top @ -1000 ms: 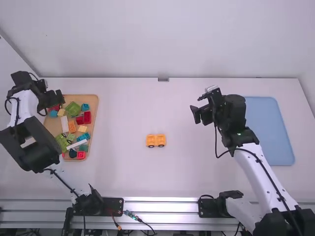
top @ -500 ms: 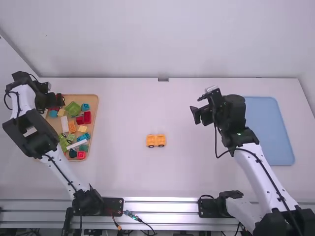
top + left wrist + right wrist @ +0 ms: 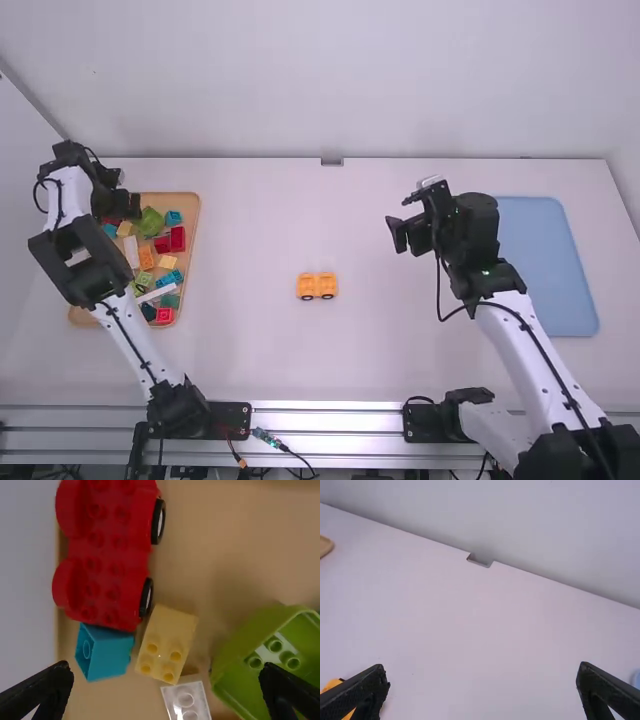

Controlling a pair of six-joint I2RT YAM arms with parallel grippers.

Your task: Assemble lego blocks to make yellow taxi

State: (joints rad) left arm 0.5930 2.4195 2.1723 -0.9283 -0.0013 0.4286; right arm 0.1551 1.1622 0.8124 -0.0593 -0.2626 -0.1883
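White table (image 3: pixel 400 350), yellow-orange car (image 3: pixel 317 285) mid-surface. Left gripper (image 3: pixel 119 206) over block tray (image 3: pixel 192 212), fingers spread. Right gripper (image 3: pixel 407 235) right of car, also spread, empty.

Your high view looks from above six o'clock, forward and down, far enough back to take in the worktop (image 3: pixel 400 350). Your left wrist view looks down from close over the tray (image 3: pixel 195 230) at nine o'clock, which both views share. Your right wrist view looks slantwise across towards eleven o'clock, from farther off; with the high view it shares the notch (image 3: pixel 332 161) at twelve and the tray's edge.
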